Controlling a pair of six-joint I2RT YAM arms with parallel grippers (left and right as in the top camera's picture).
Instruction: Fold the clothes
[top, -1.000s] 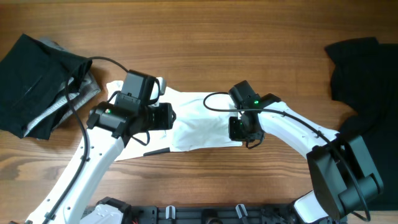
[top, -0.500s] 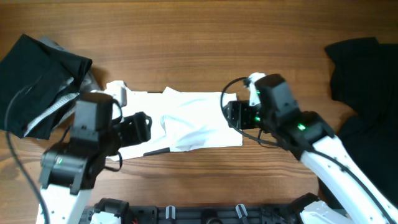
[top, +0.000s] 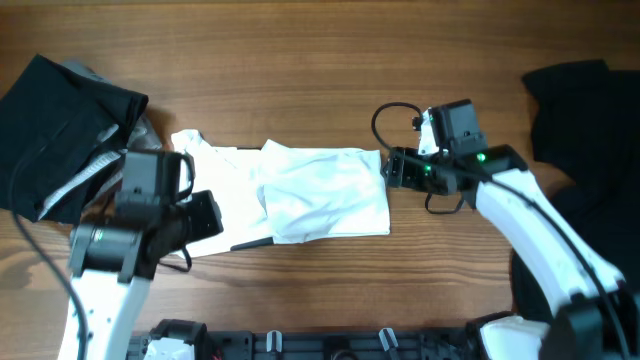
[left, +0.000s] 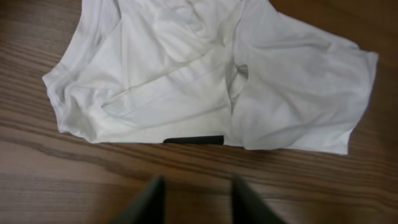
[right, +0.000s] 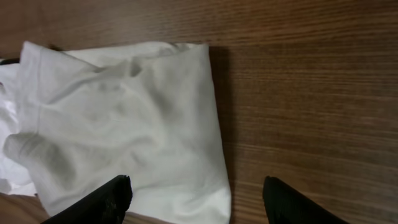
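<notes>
Mid-fold: white shirt lies rumpled, half-folded, mid-table, left gripper and right gripper just off its ends, jaws apart, empty; next likely needs regrasping an edge to fold over.

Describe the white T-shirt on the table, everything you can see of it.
The white T-shirt is plain, soft, thin-looking cloth. It lies low and wrinkled on the wooden table, partly folded into a rough oblong with one layer turned over the middle. Stitched hems run along its edges, and a small dark label peeks out at its near edge. The left gripper and right gripper are both open, and neither grips the cloth.
</notes>
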